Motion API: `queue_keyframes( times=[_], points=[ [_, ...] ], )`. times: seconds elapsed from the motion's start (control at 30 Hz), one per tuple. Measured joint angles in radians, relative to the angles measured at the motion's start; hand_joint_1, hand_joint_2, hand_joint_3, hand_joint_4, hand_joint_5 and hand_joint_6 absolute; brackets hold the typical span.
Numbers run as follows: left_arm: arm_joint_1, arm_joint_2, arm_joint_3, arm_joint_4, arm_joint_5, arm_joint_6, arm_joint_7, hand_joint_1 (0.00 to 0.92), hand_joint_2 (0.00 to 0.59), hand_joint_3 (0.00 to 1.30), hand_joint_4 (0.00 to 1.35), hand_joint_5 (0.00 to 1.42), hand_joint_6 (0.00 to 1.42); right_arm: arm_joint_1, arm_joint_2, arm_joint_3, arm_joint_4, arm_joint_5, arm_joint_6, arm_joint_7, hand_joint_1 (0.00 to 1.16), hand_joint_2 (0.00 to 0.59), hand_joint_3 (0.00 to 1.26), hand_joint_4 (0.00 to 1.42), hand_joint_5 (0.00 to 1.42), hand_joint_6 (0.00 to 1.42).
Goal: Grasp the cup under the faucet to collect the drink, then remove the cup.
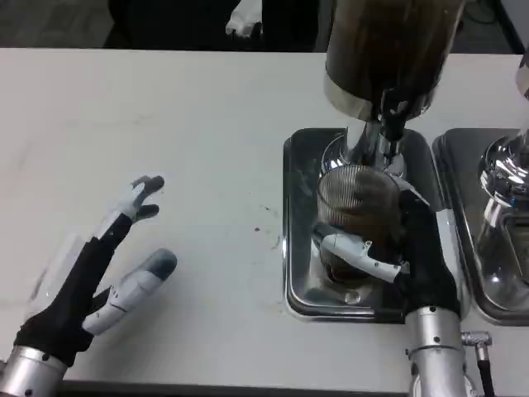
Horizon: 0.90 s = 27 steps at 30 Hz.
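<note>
the cup, ribbed and clear with dark drink inside, stands upright on the metal drip tray, mouth up, directly beneath the faucet of the drink dispenser. the right hand wraps around it. the left hand hovers above the white table, fingers spread, holding nothing.

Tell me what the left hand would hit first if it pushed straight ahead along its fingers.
Probably nothing: the left hand points up and right over bare table, passing left of the drip tray.
</note>
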Motion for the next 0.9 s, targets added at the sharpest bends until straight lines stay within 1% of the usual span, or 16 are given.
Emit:
queue_keyframes(
  times=[0.07, 0.2, 0.27, 0.33, 0.43, 0.57, 0.77, 0.9],
  points=[
    [0.002, 0.0, 0.0, -0.003, 0.0, 0.001, 0.0, 0.0, 0.138, 0.11, 0.0, 0.17, 0.06, -0.001, 0.001, 0.0, 0.0, -0.009, 0.001, -0.016, 1.16, 0.208, 0.5, 0.56, 0.62, 0.84],
    [0.004, 0.0, 0.0, -0.009, -0.002, 0.002, 0.0, 0.0, 0.139, 0.11, 0.0, 0.17, 0.06, 0.0, 0.003, -0.001, 0.0, -0.018, 0.0, -0.043, 1.16, 0.181, 0.55, 0.6, 0.67, 0.89],
    [0.004, 0.0, 0.0, -0.01, -0.002, 0.003, -0.001, 0.0, 0.138, 0.11, 0.0, 0.17, 0.06, 0.0, 0.004, -0.002, 0.001, -0.021, -0.001, -0.059, 1.16, 0.164, 0.61, 0.66, 0.7, 0.93],
    [0.004, 0.0, 0.0, -0.01, -0.002, 0.004, -0.001, 0.0, 0.136, 0.11, 0.0, 0.17, 0.06, 0.001, 0.006, -0.002, 0.002, -0.027, -0.003, -0.069, 1.16, 0.148, 0.65, 0.68, 0.71, 0.96],
    [0.003, 0.0, 0.0, -0.01, -0.003, 0.005, -0.004, 0.0, 0.135, 0.11, 0.0, 0.17, 0.06, 0.003, 0.011, -0.005, 0.005, -0.031, -0.007, -0.092, 1.16, 0.148, 0.68, 0.71, 0.73, 0.99],
    [0.003, 0.0, 0.0, -0.01, -0.003, 0.005, -0.004, 0.0, 0.134, 0.11, 0.0, 0.18, 0.06, 0.004, 0.018, -0.009, 0.012, -0.033, -0.017, -0.11, 1.16, 0.132, 0.73, 0.78, 0.77, 1.04],
    [0.003, 0.0, -0.004, -0.01, -0.003, 0.005, -0.005, 0.0, 0.134, 0.11, 0.0, 0.18, 0.06, 0.012, 0.021, -0.024, 0.014, -0.033, -0.032, -0.128, 1.16, 0.131, 0.77, 0.81, 0.79, 1.06],
    [0.0, 0.001, -0.009, 0.001, -0.002, 0.005, -0.012, 0.0, 0.134, 0.11, 0.0, 0.18, 0.06, 0.019, 0.02, -0.027, 0.012, -0.067, -0.035, -0.177, 1.16, 0.111, 0.81, 0.84, 0.82, 1.1]
  ],
)
